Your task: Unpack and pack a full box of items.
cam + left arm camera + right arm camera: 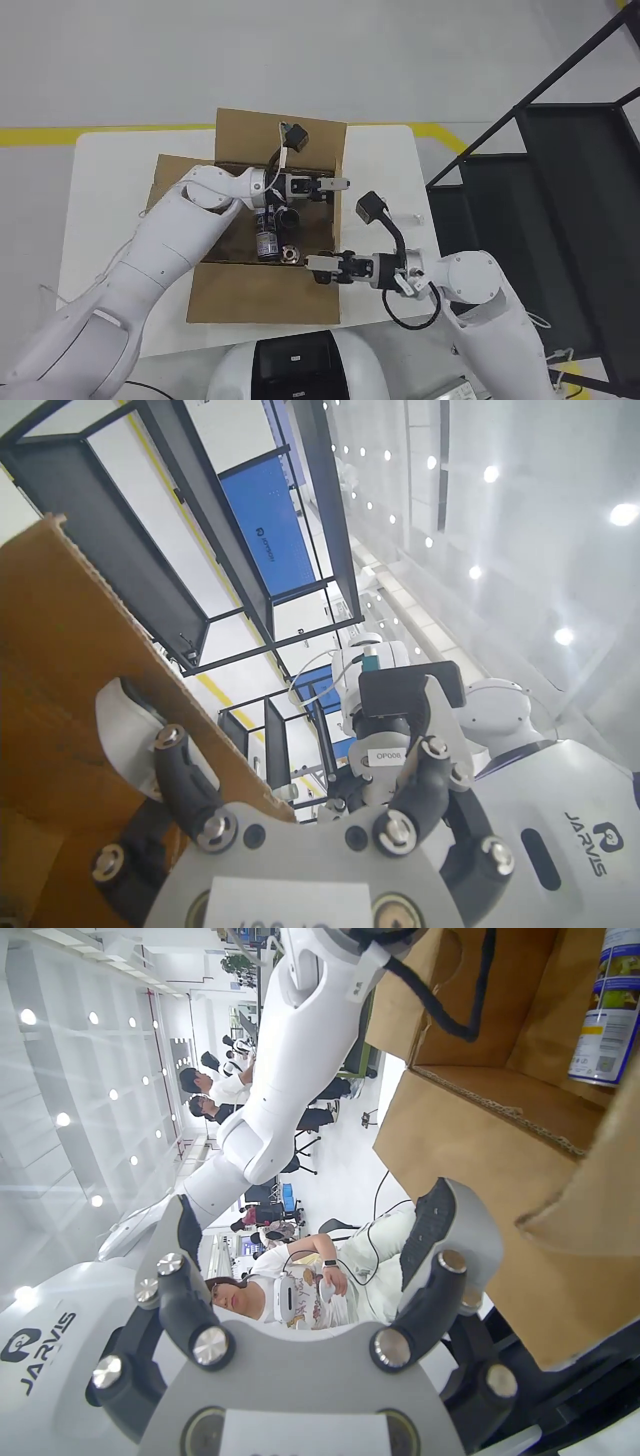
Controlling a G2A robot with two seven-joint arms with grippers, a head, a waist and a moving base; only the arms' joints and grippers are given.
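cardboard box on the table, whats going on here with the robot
A two-armed robot is working at an open cardboard box on a white table. Its left hand is open at one box wall, its right hand open at the near edge. Neither holds anything. A can is inside the box.

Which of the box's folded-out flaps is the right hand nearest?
The near flap, on the robot's own side: the right hand sits at its fold line. The far flap and the left flap lie farther off.
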